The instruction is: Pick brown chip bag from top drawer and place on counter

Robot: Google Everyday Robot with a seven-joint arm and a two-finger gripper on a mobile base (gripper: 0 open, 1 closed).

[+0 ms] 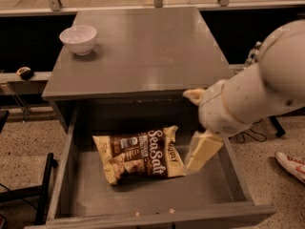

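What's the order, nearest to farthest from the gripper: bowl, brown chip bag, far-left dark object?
From the gripper, right side of the top drawer:
1. brown chip bag, just left of it.
2. bowl, back-left on the counter.
3. dark object, beyond its left edge.

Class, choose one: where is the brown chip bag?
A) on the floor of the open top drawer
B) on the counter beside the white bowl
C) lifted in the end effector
A: the brown chip bag lies flat in the top drawer, with the end effector hanging by its right edge, over the drawer.
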